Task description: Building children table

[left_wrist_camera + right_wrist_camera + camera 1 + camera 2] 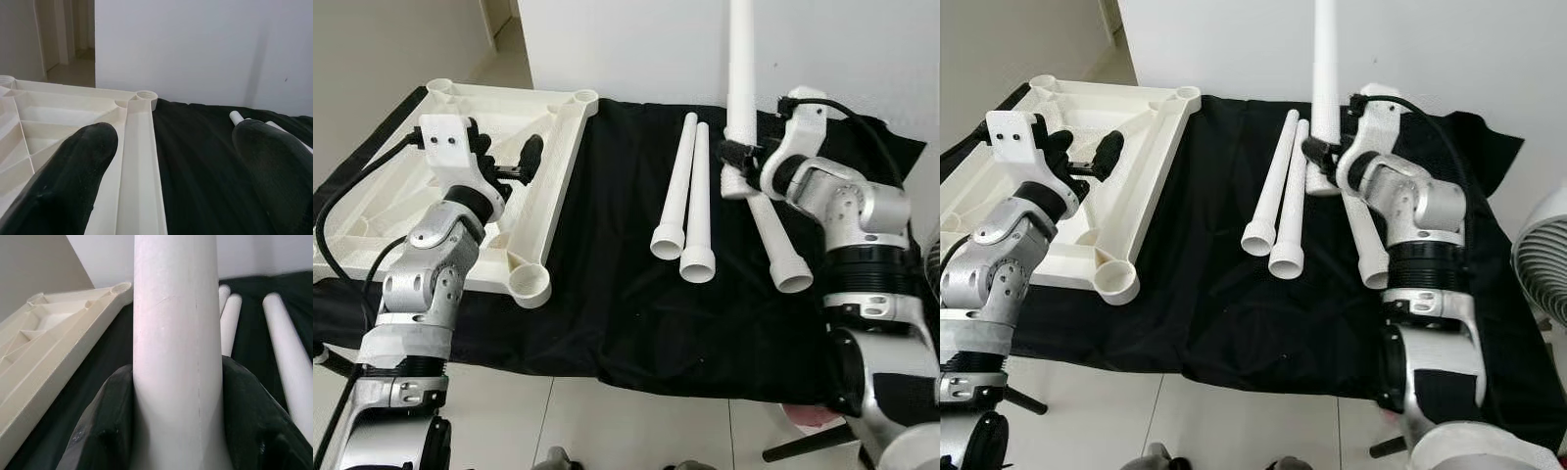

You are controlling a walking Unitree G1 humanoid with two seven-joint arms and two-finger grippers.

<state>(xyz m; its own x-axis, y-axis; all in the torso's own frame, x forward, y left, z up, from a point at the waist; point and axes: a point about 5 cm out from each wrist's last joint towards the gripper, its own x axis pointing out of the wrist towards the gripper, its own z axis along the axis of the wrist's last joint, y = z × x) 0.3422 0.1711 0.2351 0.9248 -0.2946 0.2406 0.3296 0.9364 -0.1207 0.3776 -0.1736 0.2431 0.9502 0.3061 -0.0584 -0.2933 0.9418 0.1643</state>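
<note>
Left eye view looks down on a black cloth (636,294) spread over the work surface, with a white plastic tabletop (460,186) lying underside up on its left part, ribs and round corner sockets (530,286) facing upward. The left gripper (514,166) hangs over the tabletop's near right rail, its two black fingers (73,171) spread wide with nothing between them; in the left wrist view one finger is over the ribbed panel and the other over the cloth, the rail running between. The right gripper (736,155) is clamped on a white table leg (741,69), which stands upright, its wide end down near the cloth and its narrow end rising out of the top of the picture against the white wall (646,49). The right wrist view shows this leg pinched between both black pads. Two more legs (685,196) lie side by side on the cloth between the tabletop and the held leg, wide open ends toward the robot. A fourth leg (773,240) lies just beside the upright one, partly hidden by the right arm. A white fan (1542,255) stands at the far right, and pale floor tiles (636,426) show below the cloth's edge.
</note>
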